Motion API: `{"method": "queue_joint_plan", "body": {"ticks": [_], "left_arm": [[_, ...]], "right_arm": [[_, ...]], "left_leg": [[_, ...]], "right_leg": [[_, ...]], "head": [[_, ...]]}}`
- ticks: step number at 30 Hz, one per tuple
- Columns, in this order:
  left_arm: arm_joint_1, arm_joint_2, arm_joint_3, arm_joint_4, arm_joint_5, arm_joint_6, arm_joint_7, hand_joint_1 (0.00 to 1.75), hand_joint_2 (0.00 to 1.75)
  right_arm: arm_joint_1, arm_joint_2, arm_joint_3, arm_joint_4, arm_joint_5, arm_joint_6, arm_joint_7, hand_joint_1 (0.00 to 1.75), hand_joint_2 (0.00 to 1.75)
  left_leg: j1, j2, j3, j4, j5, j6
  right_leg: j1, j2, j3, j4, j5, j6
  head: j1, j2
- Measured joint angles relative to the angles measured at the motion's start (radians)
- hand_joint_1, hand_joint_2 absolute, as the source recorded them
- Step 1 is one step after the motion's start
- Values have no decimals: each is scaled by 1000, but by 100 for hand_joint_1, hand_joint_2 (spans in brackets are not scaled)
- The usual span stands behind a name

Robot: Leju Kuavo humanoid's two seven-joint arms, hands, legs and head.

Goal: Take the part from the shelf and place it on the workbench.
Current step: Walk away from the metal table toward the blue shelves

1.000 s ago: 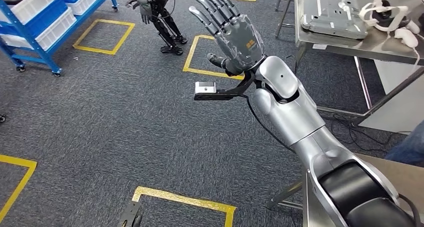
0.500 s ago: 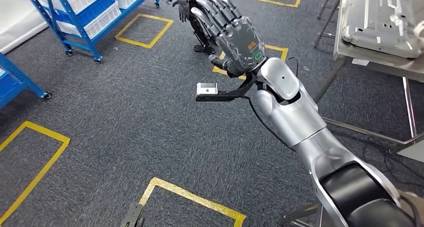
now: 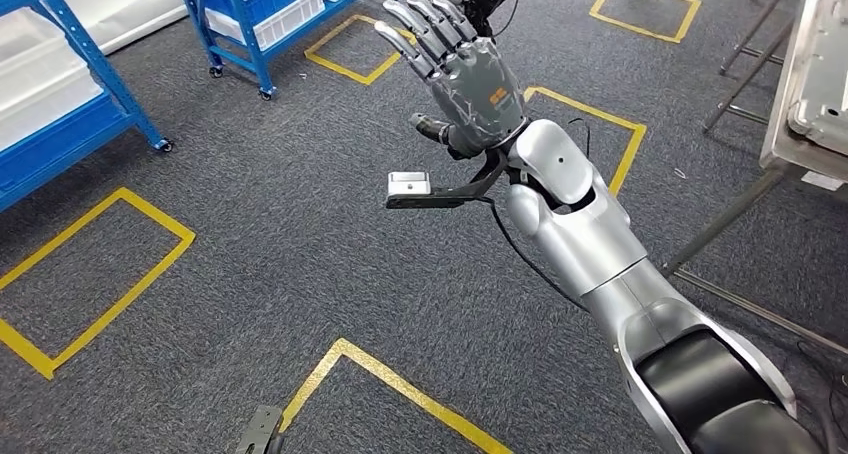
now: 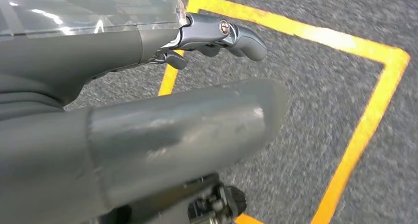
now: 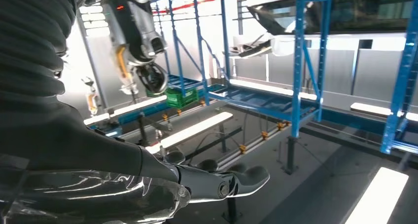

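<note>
1. The right hand (image 3: 462, 69) is raised over the floor (image 3: 250, 254), fingers spread, holding nothing.
2. The blue shelf (image 3: 270, 14) with white bins stands ahead and to the left, well apart from it; the part cannot be made out.
3. The left hand (image 4: 148, 130) hangs low, fingers curled loosely, nothing in it.
4. The tabletop (image 3: 815, 84) lies to the right.

The whole head view has swung since a second ago, so the camera has turned. The blue shelf racks (image 3: 262, 14) now sit nearer the middle top, a second blue rack (image 3: 60, 94) has come in at left, and the metal counter (image 3: 812, 84) has slid to the right edge.
</note>
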Motion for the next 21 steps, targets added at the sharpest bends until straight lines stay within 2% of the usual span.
{"method": "queue_joint_plan", "body": {"ticks": [1,2,3,4,5,6,8,9,10,11,12,13,14,16,17,18,19,20,21], "left_arm": [[-1,2,0,0,-1,0,1,0,0],[-1,5,0,0,-2,1,1,0,0],[0,7,0,0,-2,1,1,0,0],[2,9,0,0,-2,0,1,0,0],[4,11,0,0,-2,-1,0,0,0],[5,13,0,0,-1,-2,0,0,0],[5,14,0,0,-1,-4,-1,0,0],[4,14,0,0,-1,-5,-1,0,0],[4,14,0,0,-1,-6,-2,0,0],[5,14,0,0,-1,-7,-2,0,0],[7,15,0,0,-1,-8,-2,0,0],[9,15,0,0,-1,-10,-3,0,0],[9,15,0,0,0,-12,-4,0,0],[5,13,0,0,0,-15,-7,0,0],[2,11,0,0,0,-17,-8,0,0],[1,9,0,0,0,-17,-8,0,0],[1,8,0,0,0,-17,-9,0,0],[1,7,0,0,1,-17,-9,0,0],[2,7,0,0,1,-17,-9,0,0]], "right_arm": [[5,-1,0,1,-2,-5,0,0,175],[13,-1,0,3,-3,-8,-2,0,175],[21,-1,0,5,-4,-10,-3,0,175],[26,-2,0,8,-4,-12,-5,0,175],[30,-2,-1,11,-4,-15,-6,0,175],[30,-2,-3,13,-4,-17,-7,0,175],[28,-2,-5,16,-4,-22,-7,0,175],[28,-2,-6,17,-4,-22,-7,0,175],[29,-1,-6,18,-4,-23,-7,0,175],[29,0,-6,19,-4,-23,-8,0,175],[28,1,-6,19,-4,-22,-8,0,175],[27,2,-6,20,-4,-22,-8,0,175],[25,4,-6,21,-4,-22,-8,0,175],[21,6,-6,24,-4,-21,-8,0,175],[20,7,-6,26,-4,-20,-9,0,175],[21,7,-6,28,-4,-20,-9,0,175],[22,6,-6,30,-4,-19,-9,0,175],[22,6,-6,31,-4,-18,-9,0,175],[22,7,-6,32,-4,-17,-10,0,175]], "left_leg": [[0,-12,0,0,0,3],[0,-25,0,0,0,5],[-1,-40,0,2,0,6],[-2,-56,0,3,0,6],[-2,-72,0,5,0,6],[-2,-87,0,8,-1,5],[-2,-111,-4,13,-2,-1],[1,-122,-7,14,-1,-5],[3,-132,-11,13,0,-11],[6,-145,-14,11,2,-17],[7,-145,-16,12,2,-23],[5,-132,-19,17,-3,-28],[3,-106,-31,41,-19,-33],[4,-46,-81,148,-75,-40],[7,-29,-116,218,-106,-44],[10,-22,-143,272,-122,-48],[12,-18,-154,295,-123,-51],[15,-15,-144,276,-104,-54],[17,-9,-113,219,-71,-56]], "right_leg": [[-1,22,-35,68,-31,1],[-1,31,-70,132,-53,2],[-1,35,-96,175,-59,2],[-1,37,-104,179,-45,0],[-1,41,-94,144,-12,-3],[-1,54,-68,77,33,-8],[-4,101,-14,-49,89,-16],[-3,118,0,-83,98,-17],[-2,122,4,-94,94,-18],[-1,110,6,-100,96,-18],[-2,96,11,-105,98,-21],[-4,84,17,-113,101,-25],[-7,69,22,-121,103,-29],[-7,43,28,-128,104,-35],[-6,28,29,-128,103,-37],[-5,14,29,-127,102,-37],[-5,0,29,-127,100,-37],[-6,-13,30,-126,98,-35],[-6,-25,32,-125,96,-33]], "head": [[0,0],[0,0],[0,0],[0,0],[0,0],[0,0],[0,0],[0,0],[0,0],[0,0],[0,0],[0,0],[0,0],[-1,0],[-1,0],[-2,0],[-1,0],[-2,0],[-1,0]]}}
